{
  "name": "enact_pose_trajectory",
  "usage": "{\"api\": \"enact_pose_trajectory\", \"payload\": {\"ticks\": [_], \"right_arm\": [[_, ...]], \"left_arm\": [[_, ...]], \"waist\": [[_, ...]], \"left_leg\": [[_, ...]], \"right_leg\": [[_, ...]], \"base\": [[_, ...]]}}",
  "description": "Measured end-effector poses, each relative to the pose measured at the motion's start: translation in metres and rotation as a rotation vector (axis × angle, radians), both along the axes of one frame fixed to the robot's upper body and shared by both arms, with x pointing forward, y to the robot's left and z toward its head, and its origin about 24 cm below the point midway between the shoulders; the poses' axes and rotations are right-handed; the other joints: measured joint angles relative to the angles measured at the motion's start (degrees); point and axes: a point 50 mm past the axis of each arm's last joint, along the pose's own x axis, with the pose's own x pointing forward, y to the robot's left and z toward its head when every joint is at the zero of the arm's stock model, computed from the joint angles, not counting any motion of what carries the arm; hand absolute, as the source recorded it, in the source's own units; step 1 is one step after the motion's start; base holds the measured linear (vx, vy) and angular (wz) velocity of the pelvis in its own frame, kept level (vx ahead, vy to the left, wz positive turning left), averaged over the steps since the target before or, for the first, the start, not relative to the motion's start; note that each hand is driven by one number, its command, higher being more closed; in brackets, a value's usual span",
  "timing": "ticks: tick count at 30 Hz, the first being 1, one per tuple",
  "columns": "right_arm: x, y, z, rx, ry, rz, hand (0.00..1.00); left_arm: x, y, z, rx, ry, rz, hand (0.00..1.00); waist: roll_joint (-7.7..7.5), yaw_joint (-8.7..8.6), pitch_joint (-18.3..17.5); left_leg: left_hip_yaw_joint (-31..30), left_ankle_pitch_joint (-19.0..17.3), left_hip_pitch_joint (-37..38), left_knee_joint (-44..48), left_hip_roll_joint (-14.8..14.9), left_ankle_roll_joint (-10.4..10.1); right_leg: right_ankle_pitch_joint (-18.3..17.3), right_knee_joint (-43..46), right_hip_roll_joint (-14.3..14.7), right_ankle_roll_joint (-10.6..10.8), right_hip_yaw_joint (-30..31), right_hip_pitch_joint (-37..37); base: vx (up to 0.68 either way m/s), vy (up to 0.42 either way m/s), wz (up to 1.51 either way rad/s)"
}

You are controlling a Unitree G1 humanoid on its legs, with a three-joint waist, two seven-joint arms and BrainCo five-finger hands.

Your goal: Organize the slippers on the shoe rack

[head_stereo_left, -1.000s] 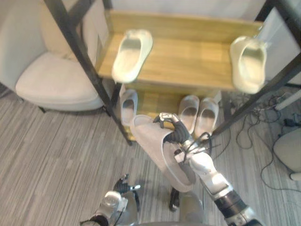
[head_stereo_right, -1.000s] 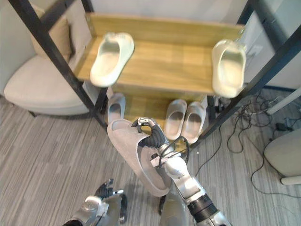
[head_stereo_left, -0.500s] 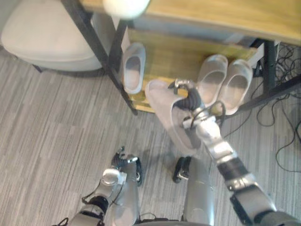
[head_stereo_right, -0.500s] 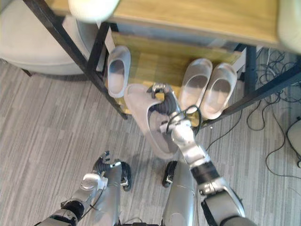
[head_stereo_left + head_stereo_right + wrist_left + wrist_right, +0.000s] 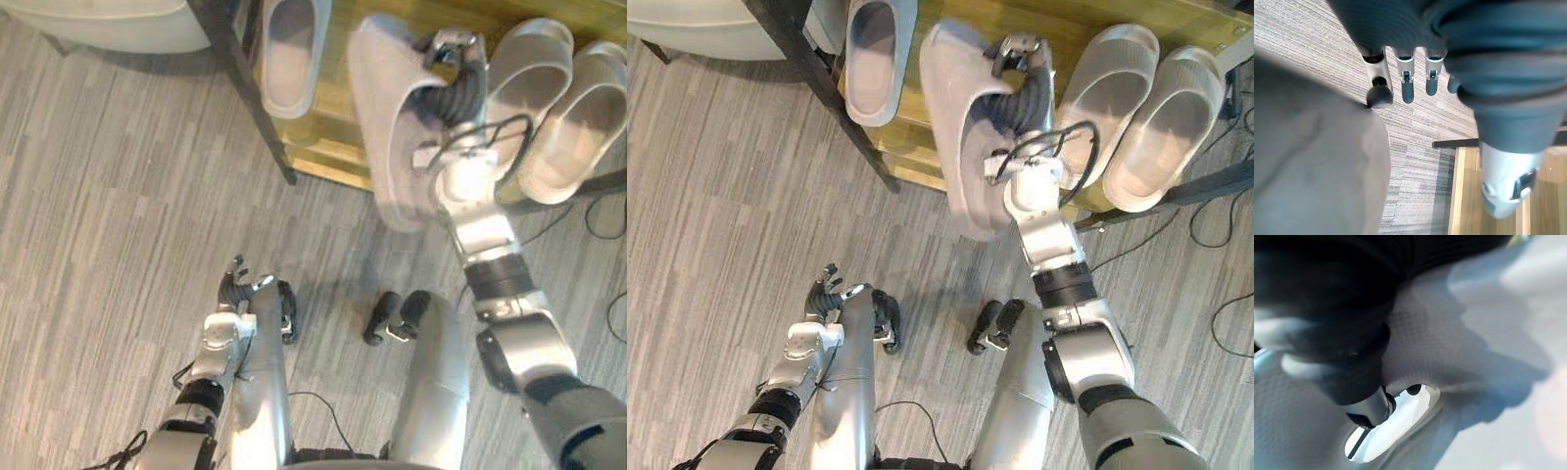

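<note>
My right hand [image 5: 454,86] is shut on a grey slipper [image 5: 388,127], fingers curled over its strap edge, thumb inside as the right wrist view shows against the slipper's textured lining [image 5: 1449,347]. The slipper hangs toe-forward over the front edge of the low wooden shelf [image 5: 328,147]. On that shelf a single grey slipper [image 5: 872,54] lies to its left and a pale pair [image 5: 1107,78] [image 5: 1164,117] to its right. My left hand [image 5: 238,294] hangs low over the floor, its fingers [image 5: 1406,83] relaxed and holding nothing.
A black rack post [image 5: 240,88] slants down to the floor left of the held slipper. A pale armchair's edge [image 5: 686,15] shows at the far left. Loose cables [image 5: 1220,230] lie on the striped grey floor at the right.
The camera has tilted down towards the low shelf. My right hand has carried the slipper forward, from in front of the shelf to over its front edge between the single slipper and the pair.
</note>
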Motion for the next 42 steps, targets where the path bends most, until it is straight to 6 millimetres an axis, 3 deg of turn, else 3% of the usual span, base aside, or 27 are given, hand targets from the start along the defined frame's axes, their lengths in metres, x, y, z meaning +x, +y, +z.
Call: {"api": "enact_pose_trajectory", "payload": {"ticks": [15,16,20,42], "right_arm": [[0.031,-0.035,0.026,0.069,0.097,-0.221,1.0],[0.03,-0.038,0.029,0.071,0.092,-0.234,0.0],[0.032,-0.043,0.031,0.096,0.095,-0.281,0.0],[0.031,-0.055,0.037,0.297,0.089,-0.252,0.0]], "left_arm": [[0.003,-0.008,0.008,-0.048,-0.056,-0.007,0.0],[0.003,-0.008,0.009,-0.048,-0.062,-0.006,0.0],[0.003,-0.011,0.008,-0.041,-0.056,-0.01,0.0],[0.003,-0.011,0.008,-0.057,-0.06,0.015,0.0]], "waist": [[0.37,2.3,-2.7],[0.38,2.4,-2.7],[0.32,2.49,-4.9],[0.3,2.71,-4.9]], "left_leg": [[-1.5,0.5,-6.1,1.1,-0.3,-0.9],[-1.7,0.6,-6.3,1.1,-0.3,-1.1],[-2.4,1.2,-8.8,1.1,-1.1,-1.4],[-3.0,2.3,-8.9,-0.7,-0.9,-2.4]], "right_leg": [[-1.4,1.9,-1.3,-1.0,-2.1,-4.2],[-1.4,1.9,-1.4,-1.0,-2.4,-4.2],[-1.7,2.4,-2.0,-1.3,-3.0,-6.0],[-2.1,1.6,-1.9,-1.5,-3.9,-6.0]], "base": [[0.03,-0.025,0.07],[0.02,-0.031,0.08],[0.02,-0.03,0.13],[0.01,-0.015,0.02]]}}
